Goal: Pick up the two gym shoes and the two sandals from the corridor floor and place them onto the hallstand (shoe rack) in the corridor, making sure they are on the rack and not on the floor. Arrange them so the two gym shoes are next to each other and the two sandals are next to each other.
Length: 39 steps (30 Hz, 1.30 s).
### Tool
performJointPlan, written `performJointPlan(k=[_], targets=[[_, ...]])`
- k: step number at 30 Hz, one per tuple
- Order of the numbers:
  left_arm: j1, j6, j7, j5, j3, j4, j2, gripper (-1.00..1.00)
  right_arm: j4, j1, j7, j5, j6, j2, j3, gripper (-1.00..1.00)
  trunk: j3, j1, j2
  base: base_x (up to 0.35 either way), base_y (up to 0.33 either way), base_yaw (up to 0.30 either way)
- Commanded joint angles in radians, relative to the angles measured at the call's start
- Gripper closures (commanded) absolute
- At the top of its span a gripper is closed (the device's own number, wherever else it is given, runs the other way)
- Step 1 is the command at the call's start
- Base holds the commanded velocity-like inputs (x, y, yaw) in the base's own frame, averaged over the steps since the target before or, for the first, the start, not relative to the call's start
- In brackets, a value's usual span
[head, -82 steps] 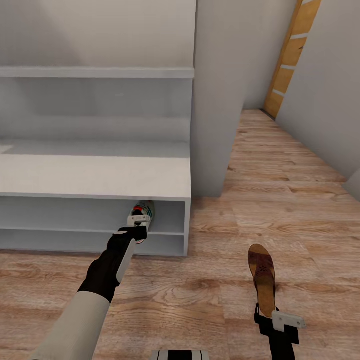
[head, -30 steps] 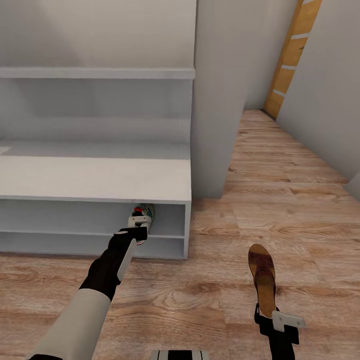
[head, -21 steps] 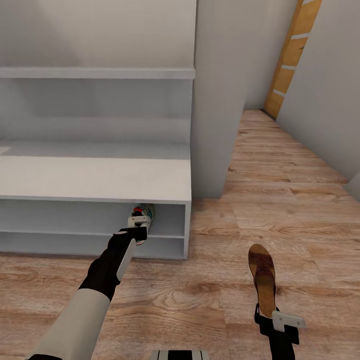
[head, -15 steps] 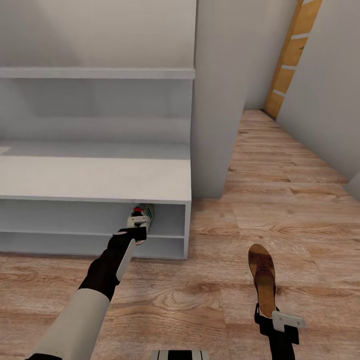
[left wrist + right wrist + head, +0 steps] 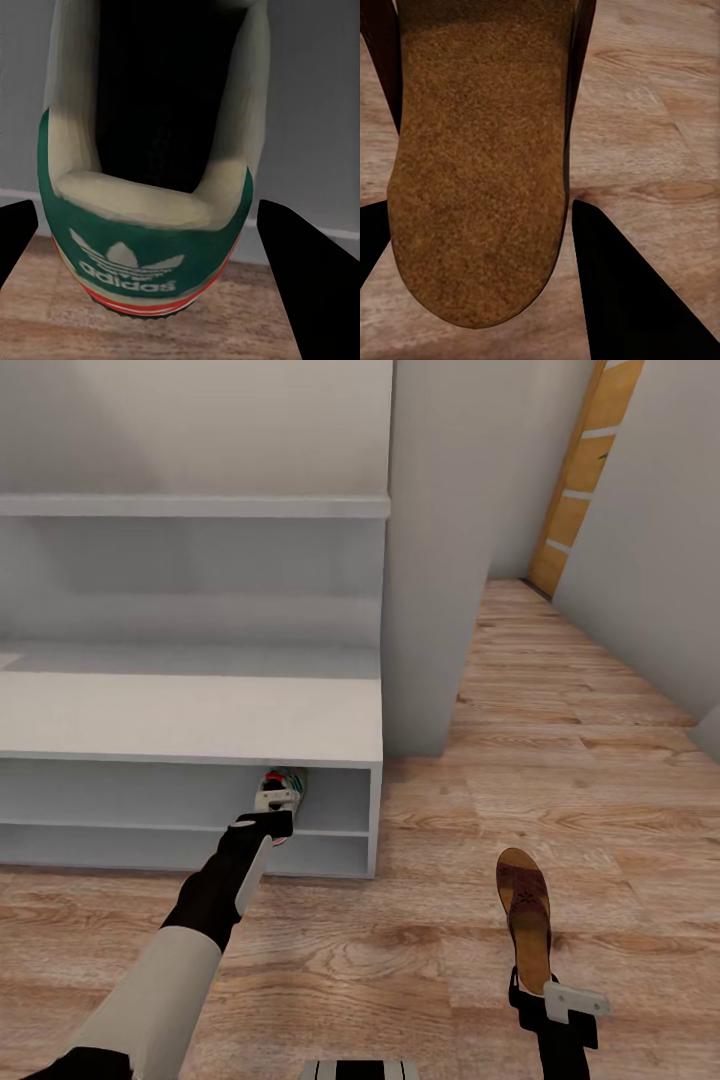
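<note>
Left arm (image 5: 225, 890) reaches into hallstand (image 5: 190, 715) | sandal (image 5: 526, 915) at right jaws

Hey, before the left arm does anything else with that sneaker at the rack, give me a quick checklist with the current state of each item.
1. Gym shoe off the corridor floor and inside the hallstand's upper open shelf: ok, heel at the front edge.
2. Left gripper released from the shoe: not ok, its fingers still hold the heel.
3. Shoe fully seated on the shelf: cannot tell, the arm covers it.
4. Second gym shoe beside it: cannot tell.
5. Sandal on the rack: not ok; it is at the right gripper above the floor.
6. Right gripper's hold on the sandal: ok.
</note>
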Motion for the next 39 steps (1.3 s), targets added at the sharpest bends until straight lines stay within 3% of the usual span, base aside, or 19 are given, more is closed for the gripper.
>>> performJointPlan(k=[1, 22, 39], targets=[[-0.001, 0.000, 0.001, -0.001, 0.001, 0.056, 0.000, 1.00, 0.000, 0.000, 0.001, -0.004, -0.002, 0.000, 0.000, 1.00, 0.000, 0.000, 0.000, 0.000, 0.000, 0.000], [-0.005, -0.003, 0.001, -0.001, -0.001, 0.066, 0.000, 1.00, 0.000, 0.000, 0.001, -0.004, -0.002, 0.001, 0.000, 1.00, 0.000, 0.000, 0.000, 0.002, 0.000, 0.000], [-0.005, -0.004, 0.001, 0.000, -0.001, 0.066, -0.001, 1.00, 0.000, 0.000, 0.001, -0.004, -0.002, 0.001, 0.000, 1.00, 0.000, 0.000, 0.000, 0.114, 0.000, 0.000]])
